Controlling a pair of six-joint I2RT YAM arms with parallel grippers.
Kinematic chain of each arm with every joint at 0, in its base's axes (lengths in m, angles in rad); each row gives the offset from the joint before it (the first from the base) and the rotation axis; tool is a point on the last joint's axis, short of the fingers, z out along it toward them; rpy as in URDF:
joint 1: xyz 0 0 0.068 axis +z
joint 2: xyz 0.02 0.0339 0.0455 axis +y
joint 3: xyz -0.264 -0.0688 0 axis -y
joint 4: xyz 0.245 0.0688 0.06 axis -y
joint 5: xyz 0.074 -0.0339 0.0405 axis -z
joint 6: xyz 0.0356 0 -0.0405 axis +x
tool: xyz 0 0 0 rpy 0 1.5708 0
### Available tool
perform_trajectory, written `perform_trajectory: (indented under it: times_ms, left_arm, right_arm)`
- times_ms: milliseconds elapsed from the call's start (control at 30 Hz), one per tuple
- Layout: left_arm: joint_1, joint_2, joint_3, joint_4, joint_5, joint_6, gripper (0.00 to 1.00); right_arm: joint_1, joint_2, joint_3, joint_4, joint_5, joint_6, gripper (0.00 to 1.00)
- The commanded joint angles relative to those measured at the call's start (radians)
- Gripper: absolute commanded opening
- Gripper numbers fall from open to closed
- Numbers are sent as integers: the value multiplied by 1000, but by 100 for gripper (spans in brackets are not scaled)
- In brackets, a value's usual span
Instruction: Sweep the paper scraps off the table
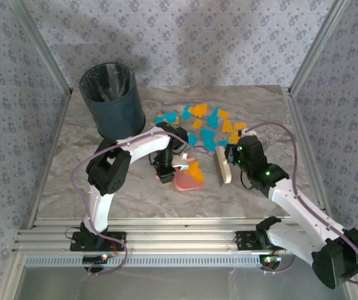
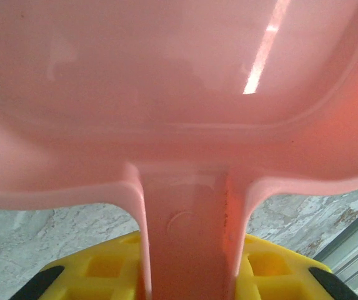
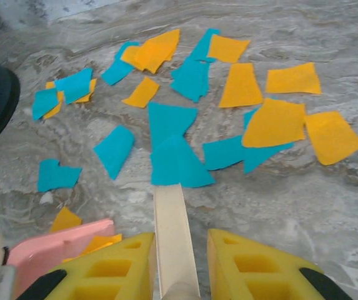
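**Counter (image 1: pixel 72 162), contents left to right**

1. Dark waste bin (image 1: pixel 112 100), lined, upright at the far left, close beside the scatter.
2. Left gripper (image 1: pixel 166 164): clamped on the handle of the pink dustpan (image 1: pixel 188 178), whose mouth faces right.
3. Paper scraps (image 1: pixel 207 128): teal and orange pieces strewn over the counter's centre-right, beyond the pan; at least one orange piece lies in the pan. Judged near weightless, thin and limp, lying flat, apt to slide or flutter. Not worth pinching; best pushed with the brush.
4. Pale-handled brush (image 1: pixel 222 167), just right of the pan.
5. Right gripper (image 1: pixel 233 156): closed on the brush handle.

**Views compared**

- Top view: gives the bin's place and the gap between pan and brush.
- Left wrist: gripper (image 2: pixel 188 275) fingers either side of the dustpan (image 2: pixel 179 94) handle, pan close up, grip confirmed.
- Right wrist: gripper (image 3: pixel 179 269) around the brush (image 3: pixel 172 231) handle. Shows individual paper scraps (image 3: pixel 179 156), their overlaps, and orange bits at the dustpan (image 3: pixel 54 247) lip.
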Motion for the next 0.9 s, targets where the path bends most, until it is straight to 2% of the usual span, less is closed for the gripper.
perform_trajectory:
  times_ms: [0, 167, 367, 867]
  left_arm:
    - [11, -46, -31, 0, 4, -22, 0]
    - [18, -67, -59, 23, 8, -31, 0]
    - [22, -66, -65, 27, 2, -42, 0]
    - [30, -59, -64, 30, -5, -56, 0]
  right_arm:
    - [-70, -20, 26, 5, -85, -25, 0]
    - [-164, 16, 47, 42, -195, -54, 0]
    - [-259, 142, 128, 104, -343, -97, 0]
    - [-327, 482, 341, 239, -462, -10, 0]
